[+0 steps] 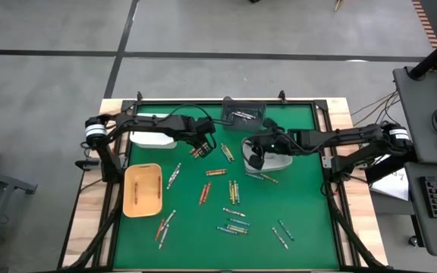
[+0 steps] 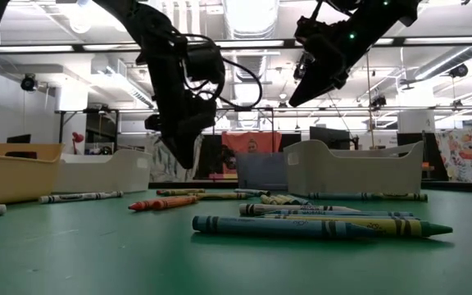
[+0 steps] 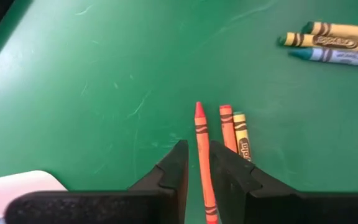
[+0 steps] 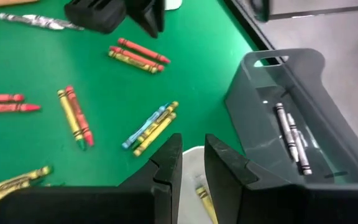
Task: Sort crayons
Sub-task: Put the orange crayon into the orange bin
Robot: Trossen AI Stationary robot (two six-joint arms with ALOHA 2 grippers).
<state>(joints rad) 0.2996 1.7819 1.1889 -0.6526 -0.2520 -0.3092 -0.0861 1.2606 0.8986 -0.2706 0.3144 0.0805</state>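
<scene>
Step in hand: picking a red-orange one, by my read. My left gripper (image 3: 195,171) hangs above a red-orange wax crayon (image 3: 202,162) lying on the green felt-like table top (image 3: 104,81); in the left wrist view the crayon runs between my two dark fingers (image 3: 174,168), jaws narrowly parted, nothing clamped. In the low view the left gripper (image 2: 185,152) hangs clear of the mat. An orange crayon (image 3: 227,126) and a yellow-olive crayon (image 3: 240,134) lie just beside the target, so the next move calls for a straight drop and a close without dragging the neighbours. Left arm reaches in from the table's left edge, past the white rectangular tray (image 1: 152,139), wrist pitched down. My right gripper (image 4: 192,165) hovers over the white rounded bin (image 1: 277,160) with a yellow crayon (image 4: 206,203) lying in it, jaws slightly apart, empty. The dark grey plastic bin (image 4: 303,124) holds grey-white crayons (image 4: 292,138). Rest of the crayons (image 1: 234,191) lie scattered mid-table, near the tan oblong tray (image 1: 143,189).
</scene>
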